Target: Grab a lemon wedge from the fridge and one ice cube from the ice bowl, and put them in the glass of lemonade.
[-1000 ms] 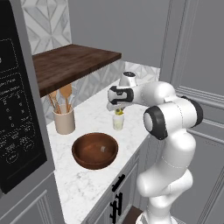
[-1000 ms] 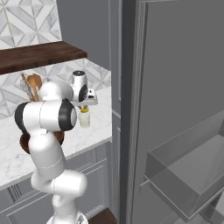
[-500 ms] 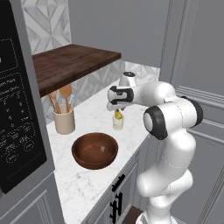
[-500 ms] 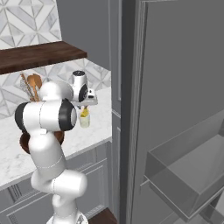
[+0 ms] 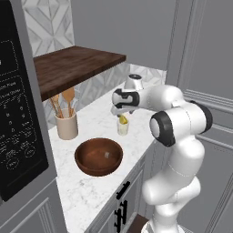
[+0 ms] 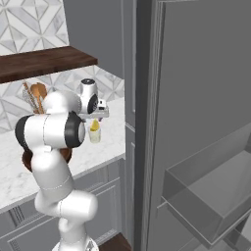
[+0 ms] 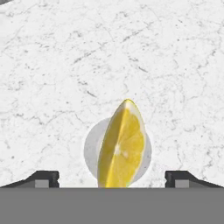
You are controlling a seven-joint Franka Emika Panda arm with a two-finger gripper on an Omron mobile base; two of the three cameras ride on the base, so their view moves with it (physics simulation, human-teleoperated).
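My gripper (image 5: 122, 113) hangs just above the glass of lemonade (image 5: 123, 129) on the marble counter, jaws spread wide. The yellow lemon wedge (image 7: 121, 146) stands on edge between the two fingertips (image 7: 46, 178), touching neither, right over the mouth of the glass (image 7: 89, 148). From the right base view the lemon wedge (image 6: 94, 125) pokes out of the top of the glass (image 6: 95, 137), under the gripper (image 6: 96, 117). The dark wooden ice bowl (image 5: 98, 156) sits nearer on the counter, to the left of the glass; a faint pale speck inside it may be an ice cube (image 5: 106, 155).
A beige utensil holder (image 5: 67, 126) with wooden spoons stands behind the bowl, under a dark wooden shelf (image 5: 77, 63). A black microwave (image 5: 16, 118) fills the left side. The fridge door (image 6: 206, 93) stands open on the right, with its lower drawer (image 6: 215, 191) pulled out.
The jaws have opened wide and let go of the lemon wedge, which now rests at the top of the glass. The arm has stayed in place.
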